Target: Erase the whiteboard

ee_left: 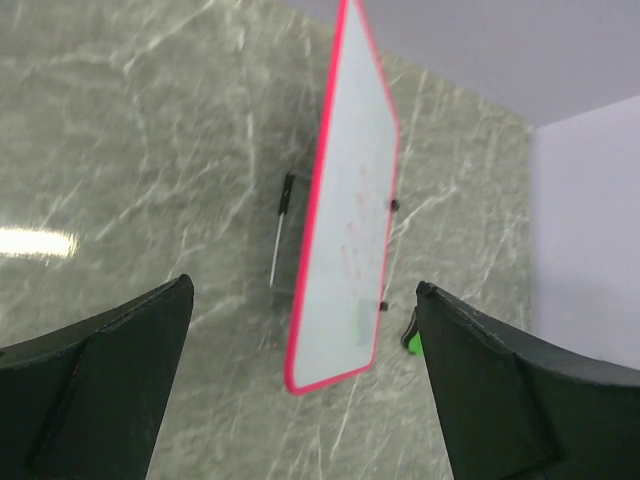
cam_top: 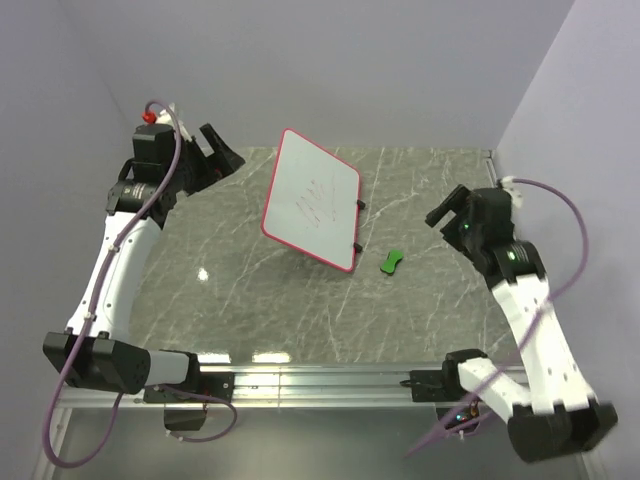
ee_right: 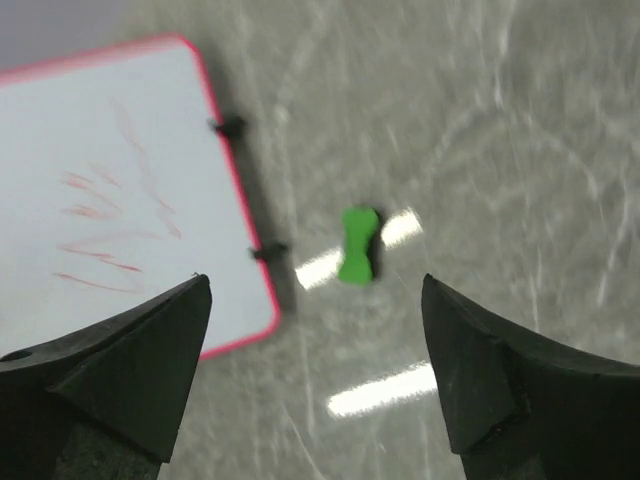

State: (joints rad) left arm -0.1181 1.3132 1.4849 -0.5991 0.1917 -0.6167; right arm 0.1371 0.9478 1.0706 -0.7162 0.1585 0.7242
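Step in hand is the approach: the whiteboard [cam_top: 312,198] stands tilted mid-table, scribbles unwiped, with the green eraser [cam_top: 391,262] lying near its lower right corner. The left gripper [cam_top: 208,152] and right gripper [cam_top: 447,208] both hang spread wide, holding nothing. Next move, as I judge it, is for the right gripper to drop over the eraser and pinch its narrow waist. The right wrist view shows the strokes are red — only the left wrist view shows a thin strut [ee_left: 281,228] behind the board.
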